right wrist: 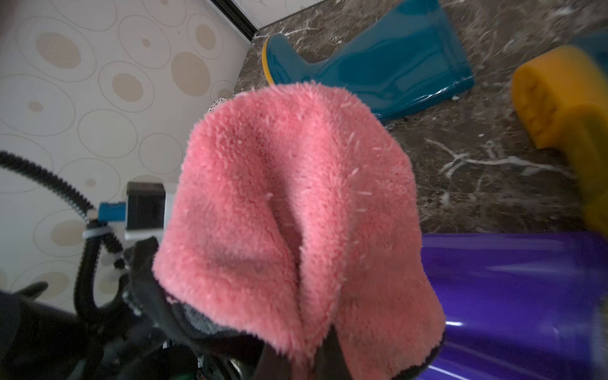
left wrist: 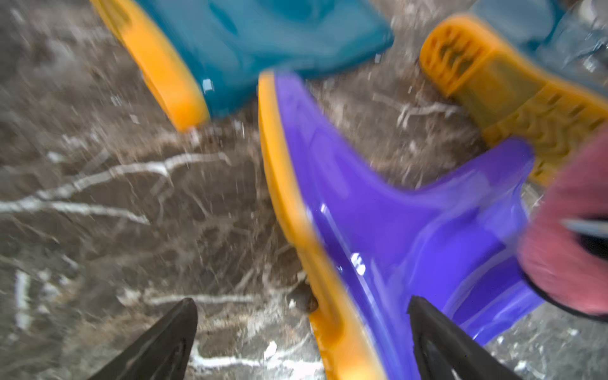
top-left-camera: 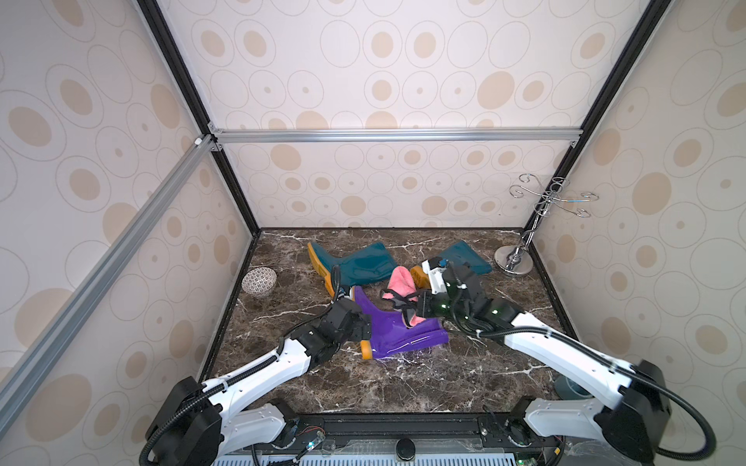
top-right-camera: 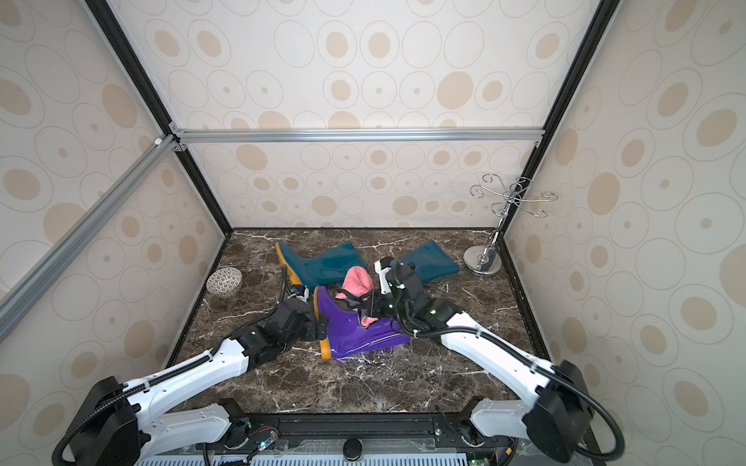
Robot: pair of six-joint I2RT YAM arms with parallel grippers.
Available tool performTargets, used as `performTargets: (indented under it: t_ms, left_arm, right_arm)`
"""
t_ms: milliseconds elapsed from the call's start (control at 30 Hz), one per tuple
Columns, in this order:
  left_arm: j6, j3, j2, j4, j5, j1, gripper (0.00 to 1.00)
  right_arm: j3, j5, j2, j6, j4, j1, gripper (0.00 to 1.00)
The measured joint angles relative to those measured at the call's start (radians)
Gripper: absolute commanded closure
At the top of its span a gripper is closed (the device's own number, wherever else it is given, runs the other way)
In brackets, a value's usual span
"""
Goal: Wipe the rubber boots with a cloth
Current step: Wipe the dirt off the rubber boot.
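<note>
**Pink cloth poised at the purple boot**

We are gripping the pink cloth point(right wrist: 296, 197) in our right pincer point(top-left-camera: 415, 308). Its jaws are squeezed together on the dark-edged hem, so the fluffy face is hanging free ahead of the fingertips for rubbing. The purple boot point(top-left-camera: 399, 335) is lying on its side on the marble tabletop point(top-left-camera: 363, 383), just under this pincer. The cloth's lower end is hanging at the boot's shaft, though we cannot tell whether it is touching.

Our left pincer point(left wrist: 302, 301) is standing with its jaws wide apart, holding nothing. The boot's orange sole is running between them, and the blurred wrist view is not showing whether either finger is touching it. We are judging that this pincer is placed at the sole to steady the boot against the wiping push.

Both arms are reaching forward low over the table, closing on the boot from opposite sides with wrists bent down. The teal boot point(top-left-camera: 359, 266) is lying beyond the left pincer, and the second teal boot point(top-left-camera: 464, 258) beyond the right pincer.
</note>
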Motion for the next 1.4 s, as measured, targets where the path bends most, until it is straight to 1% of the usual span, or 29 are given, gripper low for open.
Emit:
performTargets:
  t_ms: [133, 233, 400, 567, 667, 733, 833, 933, 1000, 1100, 1300, 1400]
  left_arm:
    - [-0.035, -0.145, -0.067, 0.09, 0.055, 0.001, 0.03]
    - [-0.06, -0.219, -0.108, 0.171, 0.078, 0.002, 0.04]
    - [-0.065, -0.248, -0.082, 0.265, 0.121, 0.003, 0.04]
    - [-0.063, -0.257, -0.035, 0.331, 0.15, 0.003, 0.11]
    - [-0.074, -0.288, -0.035, 0.388, 0.161, 0.003, 0.15]
    - [-0.081, -0.305, -0.035, 0.422, 0.169, 0.003, 0.17]
    - [-0.089, -0.323, -0.039, 0.453, 0.171, 0.003, 0.17]
    - [-0.097, -0.338, -0.054, 0.464, 0.171, 0.003, 0.17]
    - [-0.097, -0.34, -0.063, 0.459, 0.17, 0.003, 0.17]
    - [-0.097, -0.339, -0.072, 0.445, 0.17, 0.003, 0.17]
    - [-0.097, -0.324, -0.058, 0.432, 0.174, 0.003, 0.17]
    - [-0.096, -0.314, -0.045, 0.426, 0.178, 0.003, 0.17]
  right_arm:
    - [0.047, -0.002, 0.166, 0.029, 0.064, 0.002, 1.0]
    - [0.084, -0.001, 0.24, 0.042, 0.106, 0.003, 1.0]
    - [0.144, -0.002, 0.368, 0.051, 0.175, 0.027, 1.0]
    - [0.195, -0.005, 0.473, 0.052, 0.189, 0.056, 1.0]
    - [0.266, -0.014, 0.534, 0.043, 0.181, 0.057, 1.0]
    - [0.34, -0.023, 0.583, 0.033, 0.162, 0.054, 1.0]
    - [0.401, -0.024, 0.625, 0.021, 0.142, 0.052, 1.0]
    - [0.398, -0.024, 0.622, 0.018, 0.137, 0.051, 1.0]
    - [0.335, -0.022, 0.587, 0.021, 0.176, 0.052, 1.0]
    - [0.178, -0.011, 0.482, 0.033, 0.217, 0.056, 1.0]
    - [-0.137, 0.009, 0.264, 0.052, 0.25, 0.085, 1.0]
    - [-0.267, 0.039, 0.159, 0.051, 0.229, 0.09, 1.0]
